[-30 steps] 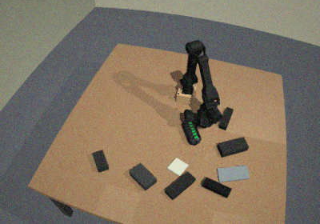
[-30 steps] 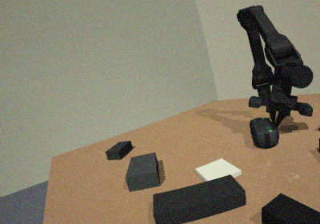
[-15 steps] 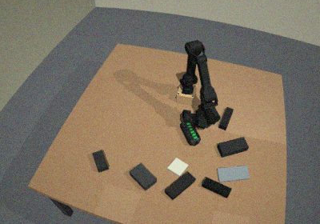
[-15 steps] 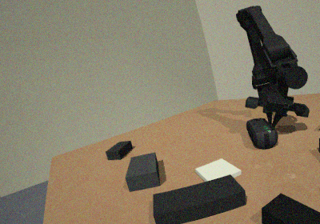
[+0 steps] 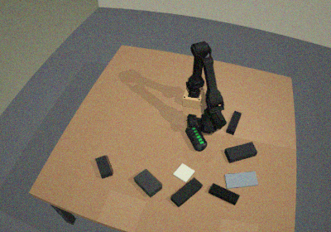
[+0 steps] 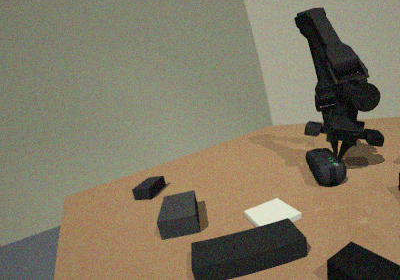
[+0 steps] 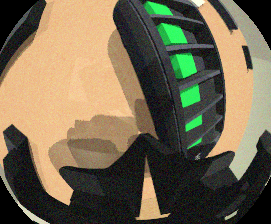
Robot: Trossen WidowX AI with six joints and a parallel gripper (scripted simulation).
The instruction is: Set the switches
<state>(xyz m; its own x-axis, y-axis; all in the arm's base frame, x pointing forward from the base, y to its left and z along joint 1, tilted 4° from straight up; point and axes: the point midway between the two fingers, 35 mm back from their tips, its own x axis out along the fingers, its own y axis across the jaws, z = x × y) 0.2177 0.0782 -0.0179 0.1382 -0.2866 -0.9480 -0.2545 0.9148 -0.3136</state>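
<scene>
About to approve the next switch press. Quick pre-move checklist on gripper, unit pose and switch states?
1. Gripper shut, nothing held: ok, fingers together as a poking tip.
2. Controller unit flat on its base, switches up: ok; the green rockers face up in the top view.
3. Tip at the unit's near end: ok; whether it is touching cannot tell.
4. Switch states: the wrist view shows green faces on all the rockers; which ends are pressed down cannot tell.
5. Match to the label: cannot tell, the underside is hidden.
6. Nearest part, the slim dark block: ok, apart from the unit.
</scene>
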